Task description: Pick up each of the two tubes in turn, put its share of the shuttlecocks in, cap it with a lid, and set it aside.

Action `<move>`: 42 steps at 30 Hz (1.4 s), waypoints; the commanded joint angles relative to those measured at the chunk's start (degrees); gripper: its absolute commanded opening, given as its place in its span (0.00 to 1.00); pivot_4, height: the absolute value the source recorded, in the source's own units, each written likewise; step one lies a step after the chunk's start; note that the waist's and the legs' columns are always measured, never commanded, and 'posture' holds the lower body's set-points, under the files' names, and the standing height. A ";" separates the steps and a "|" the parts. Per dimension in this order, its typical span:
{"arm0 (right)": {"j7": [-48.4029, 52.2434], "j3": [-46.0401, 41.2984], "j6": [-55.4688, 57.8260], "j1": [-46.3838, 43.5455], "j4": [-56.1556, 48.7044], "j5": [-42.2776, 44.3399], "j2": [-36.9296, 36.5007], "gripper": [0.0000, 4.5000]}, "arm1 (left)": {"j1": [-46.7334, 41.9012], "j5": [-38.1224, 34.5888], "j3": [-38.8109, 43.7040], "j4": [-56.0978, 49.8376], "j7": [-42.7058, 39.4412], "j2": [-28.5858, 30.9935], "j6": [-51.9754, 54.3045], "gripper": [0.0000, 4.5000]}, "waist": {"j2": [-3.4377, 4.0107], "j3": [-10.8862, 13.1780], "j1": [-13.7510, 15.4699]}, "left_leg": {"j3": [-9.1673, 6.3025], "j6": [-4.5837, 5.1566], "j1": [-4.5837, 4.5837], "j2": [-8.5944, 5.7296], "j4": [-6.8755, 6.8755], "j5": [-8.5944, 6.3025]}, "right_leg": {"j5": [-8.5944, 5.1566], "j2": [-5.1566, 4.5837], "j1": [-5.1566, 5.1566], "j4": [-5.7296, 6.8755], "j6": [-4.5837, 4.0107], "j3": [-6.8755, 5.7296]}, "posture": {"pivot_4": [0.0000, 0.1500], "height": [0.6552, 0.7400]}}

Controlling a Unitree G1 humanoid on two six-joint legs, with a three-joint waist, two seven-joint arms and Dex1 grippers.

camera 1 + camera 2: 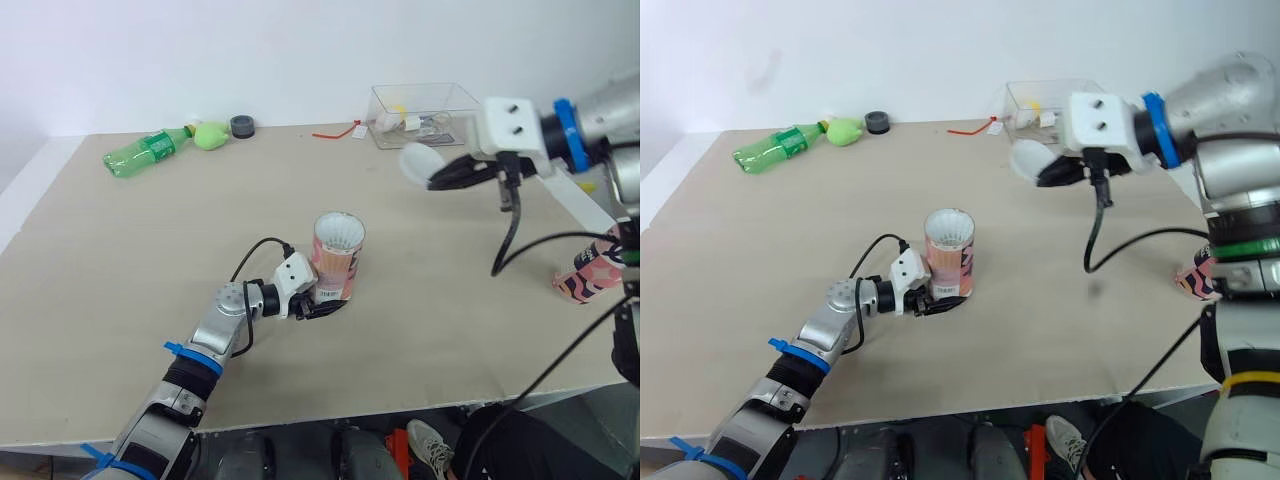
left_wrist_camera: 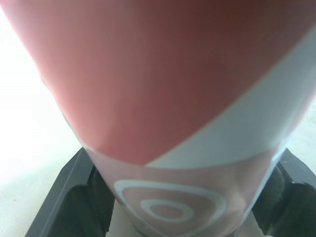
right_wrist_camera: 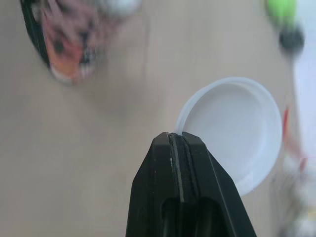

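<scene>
A pink patterned tube (image 1: 337,257) stands upright at the middle of the table, its open top showing white shuttlecock feathers. My left gripper (image 1: 322,303) holds the tube near its base; the tube's wall (image 2: 163,98) sits between the black fingers (image 2: 81,197). My right gripper (image 1: 440,180) is raised over the table's right part, shut on the rim of a white lid (image 1: 417,161), which shows as a round cap (image 3: 237,131) beyond the fingertips. A second patterned tube (image 1: 590,272) lies at the right table edge behind my right arm.
A green plastic bottle (image 1: 148,150), a green object (image 1: 210,134) and a dark cap (image 1: 242,126) lie at the back left. A clear plastic box (image 1: 422,113) with small items stands at the back right, with a red strip (image 1: 337,131) beside it.
</scene>
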 commanded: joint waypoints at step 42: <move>2.62 33.80 -14.31 -12.85 -1.92 23.63 1.09 0.01 | 4.88 2.34 -1.81 -3.03 -0.75 1.87 2.30 0.68 | 0.00 -0.02 -0.10 | -0.13 0.04 -0.06 0.10 -0.17 -0.26 | 0.03 -0.36 -0.11 -0.01 -0.51 -0.46 | 1.00 1.00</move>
